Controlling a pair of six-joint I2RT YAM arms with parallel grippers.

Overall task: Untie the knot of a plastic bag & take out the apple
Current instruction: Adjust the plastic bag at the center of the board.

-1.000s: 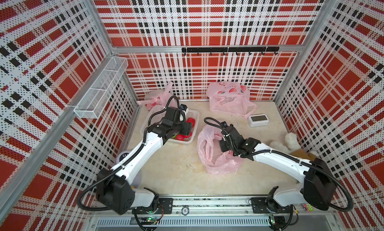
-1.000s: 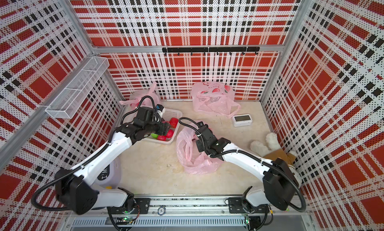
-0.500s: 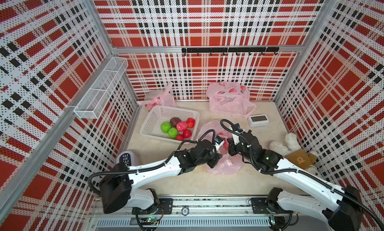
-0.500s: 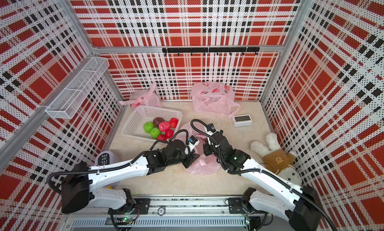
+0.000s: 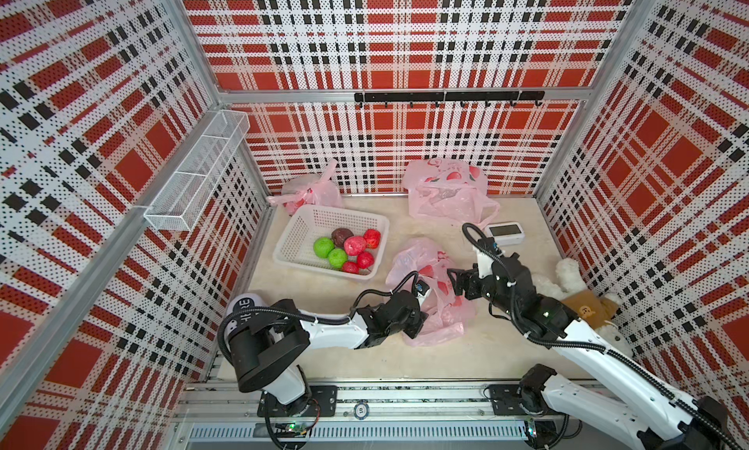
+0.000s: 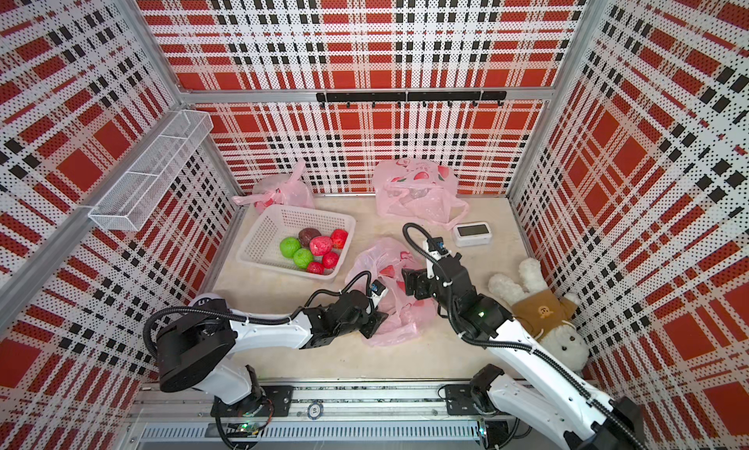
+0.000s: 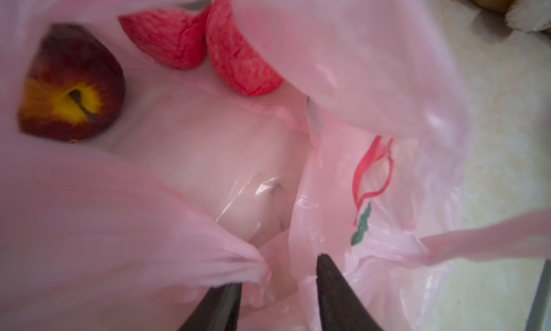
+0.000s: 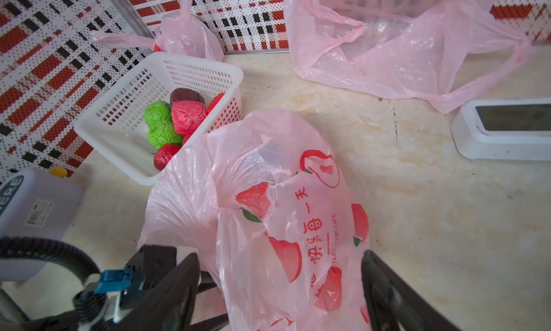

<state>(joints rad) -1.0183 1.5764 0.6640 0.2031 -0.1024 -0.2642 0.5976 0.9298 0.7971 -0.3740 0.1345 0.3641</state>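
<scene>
A pink plastic bag (image 5: 421,261) with red fruit prints lies mid-table in both top views. Its mouth gapes in the left wrist view and no knot is in view. Inside it lies a dark red apple (image 7: 71,85) with yellow round the stem, seen only there. My left gripper (image 5: 421,318) reaches into the bag's near side. Its jaws (image 7: 277,270) stand apart, with a fold of film draped over one finger (image 7: 220,305). My right gripper (image 5: 454,284) is wide open at the bag's right side. The bag (image 8: 283,225) bulges loose between its fingers (image 8: 384,284).
A white basket (image 5: 300,225) holding several red and green fruits stands at the back left, a tied pink bag (image 5: 312,188) behind it. An emptied pink bag (image 5: 446,192), a white device (image 5: 504,231), a plush rabbit (image 5: 575,302) and a grey canister (image 5: 243,306) ring the table.
My left arm swung from the basket to the bag's near side and its jaws went into the mouth. My right gripper, earlier shut on the bag, has let go and opened wide.
</scene>
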